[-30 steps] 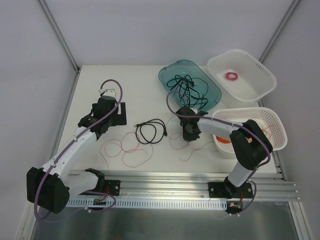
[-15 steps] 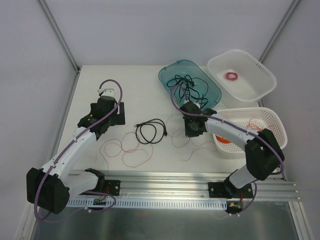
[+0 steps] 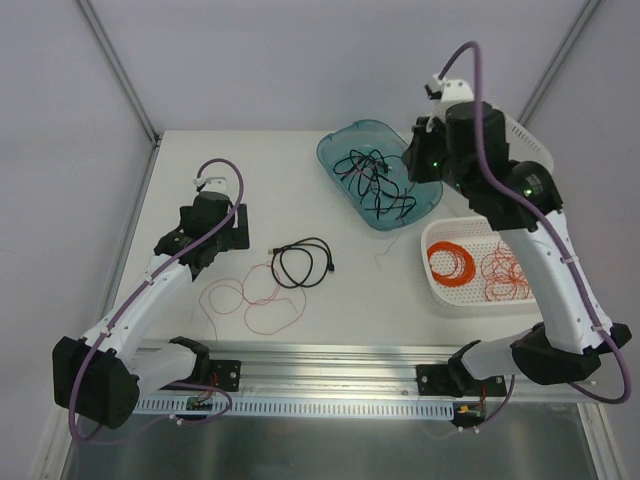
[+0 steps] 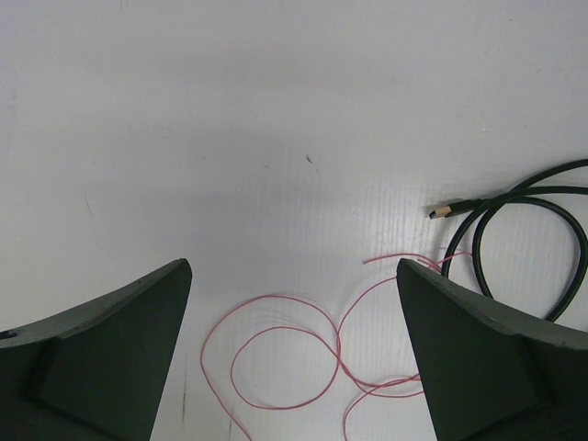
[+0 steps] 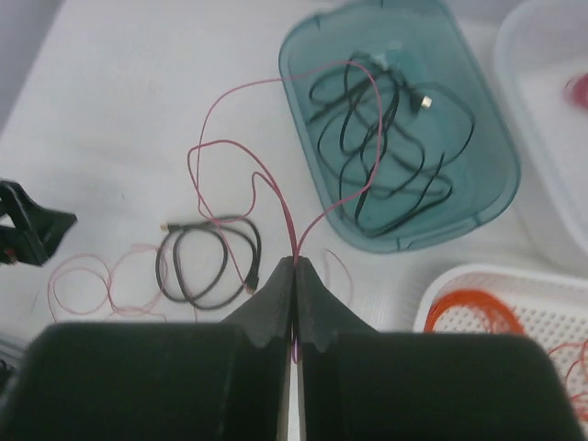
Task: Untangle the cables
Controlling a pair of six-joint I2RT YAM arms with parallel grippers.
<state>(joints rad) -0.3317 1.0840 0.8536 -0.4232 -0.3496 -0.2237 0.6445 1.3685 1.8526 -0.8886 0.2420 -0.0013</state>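
1. Near left: the left hand (image 4: 294, 266) hangs wide apart, unmoved, over loose red loops (image 3: 245, 300) on the tabletop (image 3: 280, 180).
2. Far right: the right hand (image 5: 294, 265) has shot up off the tabletop, clamped on one red wire (image 5: 273, 213), above the teal tray (image 3: 335, 140). That strand looks to be pulling free.

The overhead camera spans the table (image 3: 300, 160); both wrist cameras look down, sharing the coiled black cord (image 3: 279, 268).

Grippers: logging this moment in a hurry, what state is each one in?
Left gripper: open, holding nothing.
Right gripper: shut on a thin red wire.
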